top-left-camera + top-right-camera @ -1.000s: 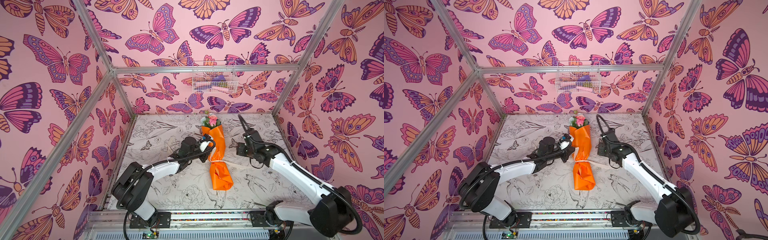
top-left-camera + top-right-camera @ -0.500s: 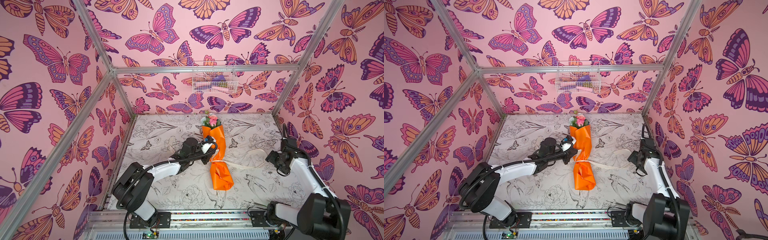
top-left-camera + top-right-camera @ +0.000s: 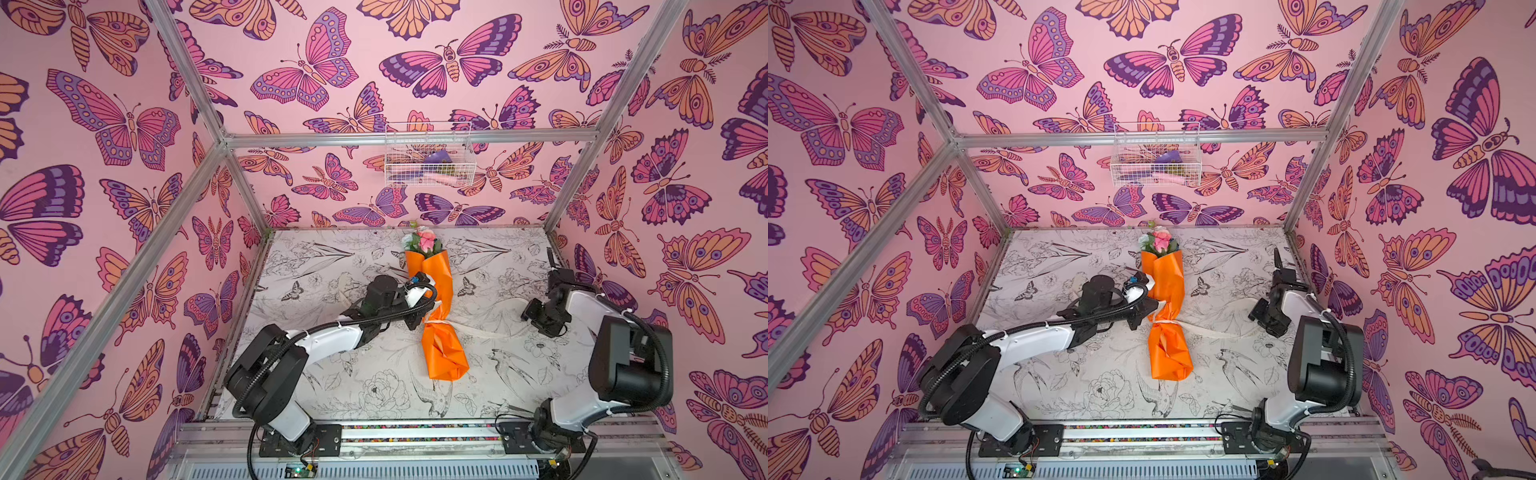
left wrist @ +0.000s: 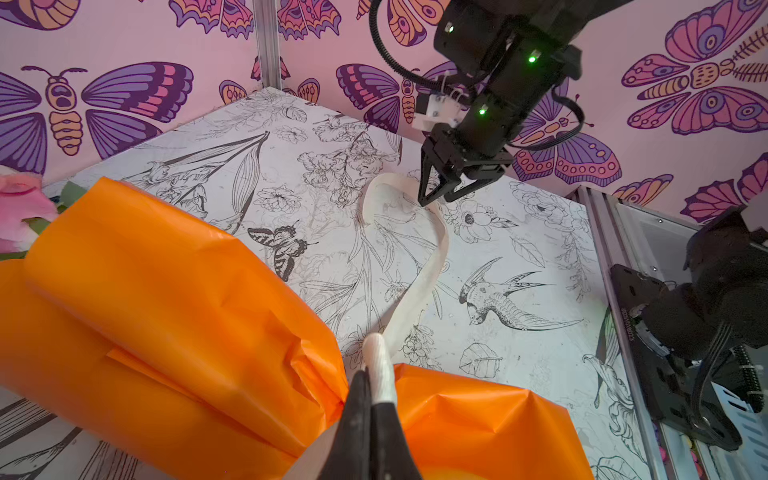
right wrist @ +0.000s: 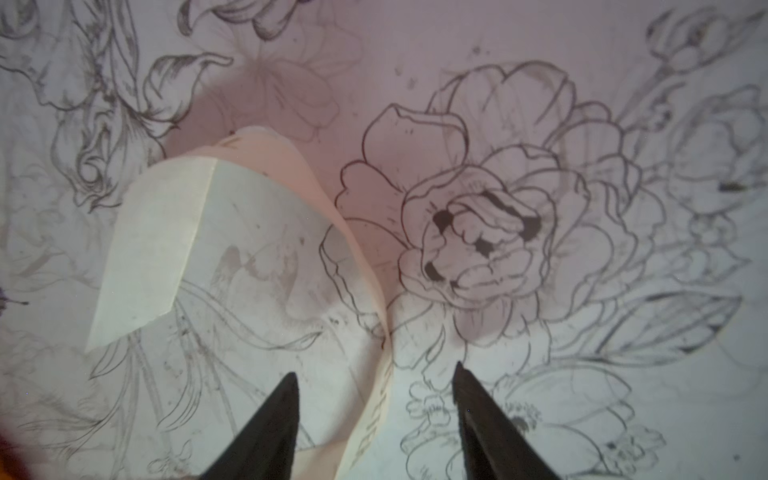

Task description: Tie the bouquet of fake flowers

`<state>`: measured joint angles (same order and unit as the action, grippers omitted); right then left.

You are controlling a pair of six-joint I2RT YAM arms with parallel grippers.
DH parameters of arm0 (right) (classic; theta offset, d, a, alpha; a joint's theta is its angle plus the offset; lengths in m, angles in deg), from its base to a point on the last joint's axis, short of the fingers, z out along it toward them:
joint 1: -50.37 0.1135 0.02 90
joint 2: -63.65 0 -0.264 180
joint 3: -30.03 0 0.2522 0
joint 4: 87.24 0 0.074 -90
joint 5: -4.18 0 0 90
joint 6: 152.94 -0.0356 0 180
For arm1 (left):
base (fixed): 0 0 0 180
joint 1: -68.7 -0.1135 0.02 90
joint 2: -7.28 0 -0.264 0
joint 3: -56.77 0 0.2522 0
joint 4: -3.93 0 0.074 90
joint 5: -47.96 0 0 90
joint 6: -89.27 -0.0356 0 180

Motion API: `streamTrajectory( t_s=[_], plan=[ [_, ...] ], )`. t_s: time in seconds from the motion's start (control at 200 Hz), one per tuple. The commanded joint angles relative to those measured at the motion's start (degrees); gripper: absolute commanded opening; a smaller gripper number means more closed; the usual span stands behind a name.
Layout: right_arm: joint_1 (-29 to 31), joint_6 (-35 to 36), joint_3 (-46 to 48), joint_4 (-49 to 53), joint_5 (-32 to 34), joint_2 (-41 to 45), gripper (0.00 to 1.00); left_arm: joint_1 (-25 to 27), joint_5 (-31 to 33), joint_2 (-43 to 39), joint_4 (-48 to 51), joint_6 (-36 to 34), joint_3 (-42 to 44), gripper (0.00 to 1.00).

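Note:
The bouquet of fake flowers (image 3: 442,353) (image 3: 1169,349) lies lengthwise mid-table in orange paper (image 4: 166,291), with its pink and white heads at the far end. A cream ribbon (image 3: 473,328) (image 4: 419,286) cinches its waist, and the tail curves off to the right. My left gripper (image 3: 419,322) (image 4: 371,374) is shut on the ribbon at the waist, tight against the paper. My right gripper (image 3: 540,326) (image 4: 436,199) (image 5: 376,370) points down near the right wall. It is open, with the tail (image 5: 232,249) standing on edge between its jaws, untouched.
A white wire basket (image 3: 428,160) holding small items hangs on the back wall. Butterfly-print walls and aluminium posts (image 3: 575,174) close in three sides. The right wall is just beyond the right arm. The arms' base rail (image 3: 415,432) runs along the front edge.
My right gripper moved from beside the bouquet out to the right wall, then tipped down over the ribbon's tail, jaws narrowing. The tail now lies drawn out rightward. The left gripper kept its hold.

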<state>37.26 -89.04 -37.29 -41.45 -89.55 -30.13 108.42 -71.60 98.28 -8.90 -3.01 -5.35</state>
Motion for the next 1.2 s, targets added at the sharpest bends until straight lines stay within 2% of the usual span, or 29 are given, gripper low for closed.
streamTrajectory(
  t_s=[0.0, 0.075, 0.115, 0.23, 0.33, 0.466, 0.651, 0.751, 0.926, 1.196],
  plan=[
    [-0.34, 0.97, -2.65, -1.69, 0.20, -3.29, 0.44, 0.43, -1.98, 0.91, -0.50, 0.11, -1.13, 0.00],
    [-0.26, 0.99, -3.77, -2.24, -0.07, -5.08, 0.23, 0.44, -1.83, 0.86, -0.36, 0.17, -0.95, 0.00],
    [-0.27, 1.10, -4.26, -2.43, -0.78, -5.21, 0.15, 0.45, -1.51, 0.84, -0.23, 0.26, -0.86, 0.00],
    [-0.09, 1.64, -5.25, -3.45, -4.83, -2.63, 0.06, 0.44, -0.84, 0.65, 0.69, -0.13, -0.69, 0.00],
    [1.44, 2.48, -7.61, -2.44, -6.45, 1.73, 0.05, 0.52, -0.46, 0.49, 0.69, -0.63, -0.30, 0.00],
    [6.41, 3.69, -12.71, 1.29, -6.91, 8.08, 0.05, 0.59, -0.18, 0.28, 0.70, -1.31, 0.19, 0.00],
    [16.03, 3.78, -20.33, 4.64, -4.89, 14.11, 0.05, 0.53, -0.11, -0.33, 0.69, -3.21, 1.03, 0.00],
    [22.24, 3.61, -24.02, 4.37, -3.24, 15.93, 0.05, 1.12, -0.13, -0.91, 0.66, -6.66, 2.07, 0.00],
    [32.08, 3.35, -28.79, 1.37, -3.37, 14.67, 0.05, 2.09, 2.17, -0.86, 0.67, -10.73, 2.72, 0.00],
    [44.53, 5.41, -38.80, 0.80, -4.41, 5.98, 0.05, 3.98, 2.99, 0.04, 0.67, -15.20, 3.29, 0.00]
  ],
)
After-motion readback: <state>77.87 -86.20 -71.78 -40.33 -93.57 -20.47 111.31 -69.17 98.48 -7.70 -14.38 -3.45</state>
